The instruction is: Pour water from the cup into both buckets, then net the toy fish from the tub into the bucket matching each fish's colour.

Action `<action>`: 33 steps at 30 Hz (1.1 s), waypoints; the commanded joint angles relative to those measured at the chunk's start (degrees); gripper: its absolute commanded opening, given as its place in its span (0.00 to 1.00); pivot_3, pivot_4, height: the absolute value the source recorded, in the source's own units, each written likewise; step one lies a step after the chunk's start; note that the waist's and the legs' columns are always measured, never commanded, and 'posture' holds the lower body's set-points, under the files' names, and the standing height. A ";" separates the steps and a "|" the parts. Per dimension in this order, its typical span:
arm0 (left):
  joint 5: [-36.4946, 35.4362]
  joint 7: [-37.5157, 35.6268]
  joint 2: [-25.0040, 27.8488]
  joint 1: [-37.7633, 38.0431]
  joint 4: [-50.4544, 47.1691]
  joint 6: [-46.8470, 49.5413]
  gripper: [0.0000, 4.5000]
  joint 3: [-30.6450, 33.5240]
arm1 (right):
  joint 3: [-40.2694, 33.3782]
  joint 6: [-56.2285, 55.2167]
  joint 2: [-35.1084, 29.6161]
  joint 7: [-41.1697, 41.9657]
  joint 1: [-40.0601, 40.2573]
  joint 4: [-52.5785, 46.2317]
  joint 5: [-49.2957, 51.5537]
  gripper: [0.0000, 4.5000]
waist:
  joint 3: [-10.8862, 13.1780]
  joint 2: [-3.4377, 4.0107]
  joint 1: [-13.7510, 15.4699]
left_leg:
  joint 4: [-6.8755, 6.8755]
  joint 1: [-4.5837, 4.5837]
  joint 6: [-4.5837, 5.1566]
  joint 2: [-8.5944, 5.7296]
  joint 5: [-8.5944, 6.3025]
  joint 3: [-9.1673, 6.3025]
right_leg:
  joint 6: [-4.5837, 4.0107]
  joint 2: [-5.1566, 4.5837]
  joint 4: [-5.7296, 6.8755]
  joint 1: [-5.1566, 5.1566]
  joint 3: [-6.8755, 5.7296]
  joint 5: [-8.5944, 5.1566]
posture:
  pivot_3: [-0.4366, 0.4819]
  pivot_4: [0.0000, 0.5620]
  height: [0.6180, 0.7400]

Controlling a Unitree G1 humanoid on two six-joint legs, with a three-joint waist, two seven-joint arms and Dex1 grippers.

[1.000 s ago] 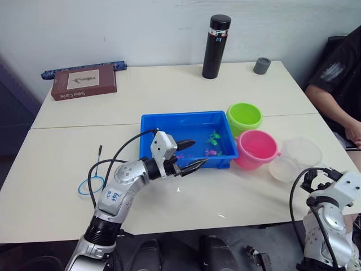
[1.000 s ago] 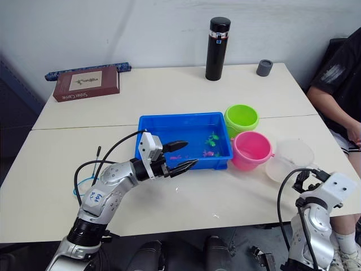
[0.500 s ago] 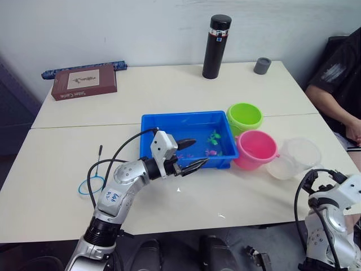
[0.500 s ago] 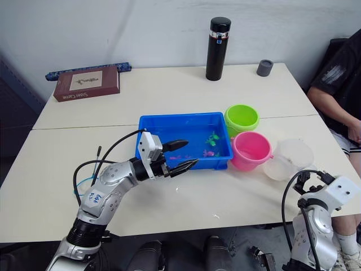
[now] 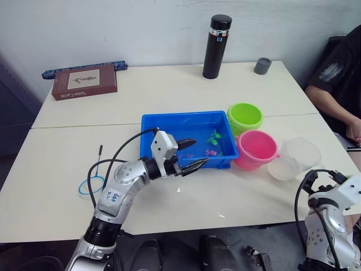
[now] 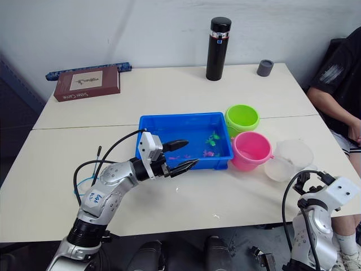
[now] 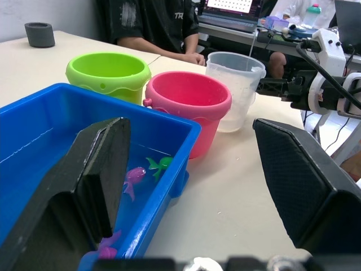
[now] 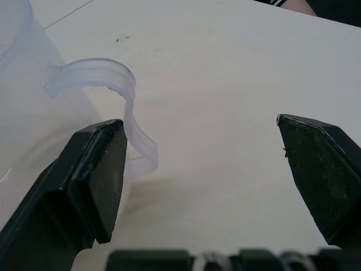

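The desk (image 5: 73,152) is cream. The tub (image 5: 169,125) on it is bright blue, and the toy fish (image 5: 213,137) in it are bright green and magenta. One bucket (image 5: 245,117) is lime green, the other bucket (image 5: 256,149) pink. The cup (image 5: 294,160) is clear, faintly milky plastic. The flask (image 5: 216,39) is black with a silver band near its cap. The small cup (image 5: 262,65) is dark grey. The book (image 5: 84,82) is maroon with a pale panel on its cover. The left pincer (image 5: 189,154) has black fingers behind a white housing.

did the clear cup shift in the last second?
No. The cup sits in the same spot beside the pink bucket; its tilt wavered only briefly.
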 commanded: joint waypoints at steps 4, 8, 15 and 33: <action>-0.03 -0.23 -0.24 -0.10 -1.82 -0.99 0.83 0.27 | -0.96 -0.62 -0.94 -0.22 -0.72 -0.85 1.00 1.00 | 0.00 0.00 -0.01 | 0.00 0.00 0.00 0.00 0.00 -0.01 | -0.02 0.00 0.00 0.00 0.00 -0.01 | 0.48 0.27 1.00; 0.03 -0.19 -0.36 -0.21 -1.63 -1.09 0.83 0.24 | -0.97 -0.54 -1.11 -0.12 -0.97 -0.72 1.28 1.00 | 0.00 0.00 -0.01 | 0.00 0.00 0.00 0.00 0.00 0.00 | -0.01 0.00 0.00 0.00 0.00 -0.01 | 0.48 0.27 1.00; 0.06 -0.16 -0.38 -0.08 -1.70 -1.11 0.83 0.25 | -1.01 -0.62 -1.31 0.15 -1.02 -0.30 1.35 1.00 | 0.00 0.00 -0.01 | 0.00 0.00 0.00 0.00 0.00 0.00 | -0.01 0.00 0.00 0.00 0.00 -0.01 | 0.48 0.27 1.00; 0.17 -0.28 -0.64 -0.46 -1.09 -1.36 0.85 0.22 | -1.37 -0.80 -1.59 -0.10 -0.83 -0.01 1.24 0.01 | 0.01 0.01 0.01 | -0.01 -0.02 0.01 0.00 0.00 -0.01 | -0.05 0.00 -0.05 0.00 0.00 -0.02 | 0.48 0.27 1.00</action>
